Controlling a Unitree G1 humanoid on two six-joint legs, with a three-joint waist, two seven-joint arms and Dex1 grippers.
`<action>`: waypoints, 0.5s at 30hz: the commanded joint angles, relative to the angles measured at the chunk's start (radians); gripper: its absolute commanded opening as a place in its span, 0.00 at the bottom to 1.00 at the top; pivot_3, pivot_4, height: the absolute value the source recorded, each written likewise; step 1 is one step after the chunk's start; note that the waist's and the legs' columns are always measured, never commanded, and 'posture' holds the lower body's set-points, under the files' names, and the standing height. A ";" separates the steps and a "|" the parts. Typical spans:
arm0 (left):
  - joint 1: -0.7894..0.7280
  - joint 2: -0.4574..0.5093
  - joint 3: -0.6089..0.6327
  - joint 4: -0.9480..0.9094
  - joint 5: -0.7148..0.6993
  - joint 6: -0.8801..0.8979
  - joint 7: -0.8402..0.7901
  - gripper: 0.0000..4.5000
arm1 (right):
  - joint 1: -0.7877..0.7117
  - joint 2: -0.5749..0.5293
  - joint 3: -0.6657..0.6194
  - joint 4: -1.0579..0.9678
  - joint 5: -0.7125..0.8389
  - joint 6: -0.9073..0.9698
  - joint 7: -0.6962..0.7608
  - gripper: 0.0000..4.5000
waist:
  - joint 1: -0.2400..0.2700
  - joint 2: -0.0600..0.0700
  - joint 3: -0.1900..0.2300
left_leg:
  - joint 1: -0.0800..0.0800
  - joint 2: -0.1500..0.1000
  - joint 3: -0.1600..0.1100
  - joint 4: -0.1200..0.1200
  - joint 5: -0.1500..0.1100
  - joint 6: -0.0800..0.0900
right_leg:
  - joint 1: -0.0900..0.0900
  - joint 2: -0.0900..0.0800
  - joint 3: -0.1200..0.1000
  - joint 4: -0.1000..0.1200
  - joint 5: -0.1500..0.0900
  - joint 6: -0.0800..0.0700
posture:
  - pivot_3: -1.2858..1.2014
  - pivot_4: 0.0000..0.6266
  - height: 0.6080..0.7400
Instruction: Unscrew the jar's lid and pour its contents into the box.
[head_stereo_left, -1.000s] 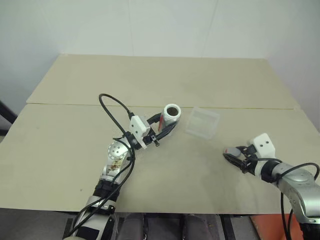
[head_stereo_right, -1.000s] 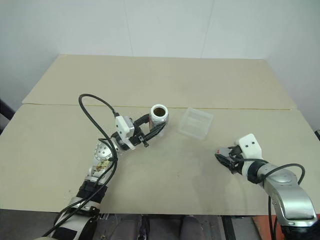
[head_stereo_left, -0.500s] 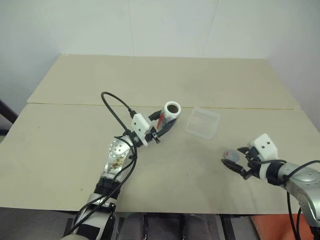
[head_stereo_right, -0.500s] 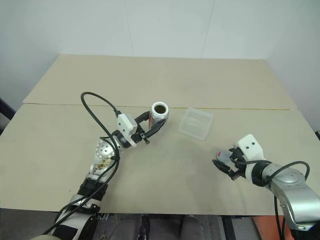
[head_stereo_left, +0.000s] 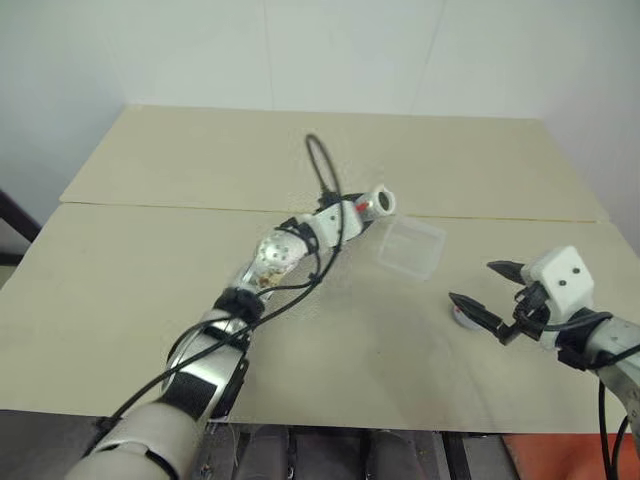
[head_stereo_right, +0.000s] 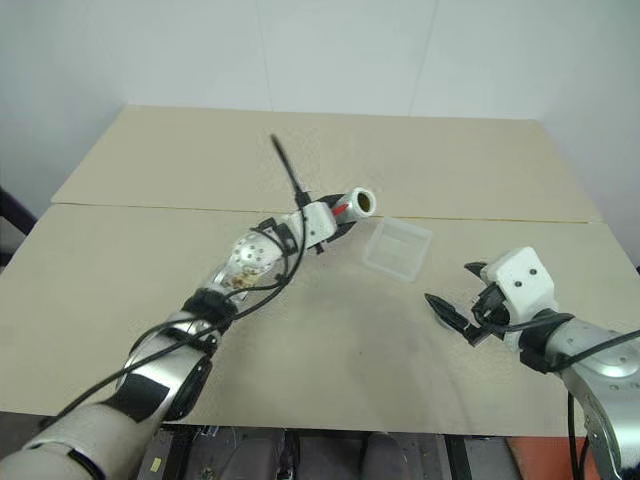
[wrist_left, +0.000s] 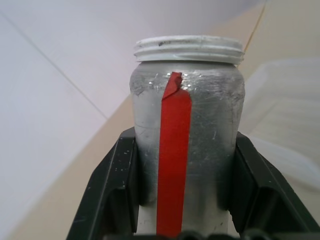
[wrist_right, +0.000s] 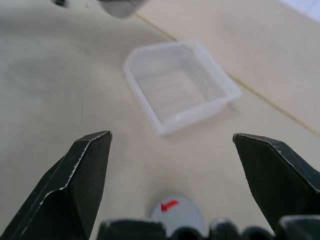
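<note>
My left gripper (wrist_left: 182, 200) clamps the open jar (wrist_left: 186, 125), tipped just beside the box (head_stereo_left: 410, 247); my right gripper (head_stereo_left: 480, 293) hangs spread wide and empty above the lid (wrist_right: 178, 215) on the table (head_stereo_left: 150, 290)

a pale beige surface (head_stereo_left: 150, 300) runs wide across the scene, matte and faintly scuffed. a thin straight seam (head_stereo_left: 180, 210) crosses it from side to side, splitting it into a far panel and a near panel. behind its far edge rises a plain white wall (head_stereo_left: 330, 50), marked by faint vertical panel lines.
</note>
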 joint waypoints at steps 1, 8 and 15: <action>-0.124 -0.008 -0.140 0.112 0.225 -0.061 0.290 0.42 | 0.033 0.007 -0.056 -0.088 0.016 -0.039 0.004 1.00 | 0.002 -0.001 0.000 | -0.001 0.000 0.000 0.000 0.000 0.000 | 0.000 0.000 0.000 0.000 0.000 0.000 | 0.52 0.24 1.00; -0.308 -0.058 -0.438 0.267 0.579 0.012 0.728 0.42 | 0.087 0.017 -0.071 -0.160 0.034 -0.043 0.000 1.00 | 0.002 -0.002 0.001 | -0.004 0.000 0.000 0.001 0.000 0.001 | -0.002 0.000 0.000 0.000 0.000 0.001 | 0.52 0.24 1.00; -0.386 -0.125 -0.748 0.351 0.887 0.187 1.001 0.42 | 0.128 0.052 -0.076 -0.215 0.057 -0.029 -0.027 1.00 | 0.001 -0.002 0.001 | -0.008 0.000 0.000 0.002 0.000 0.000 | -0.007 0.000 0.000 0.001 0.000 0.002 | 0.52 0.24 1.00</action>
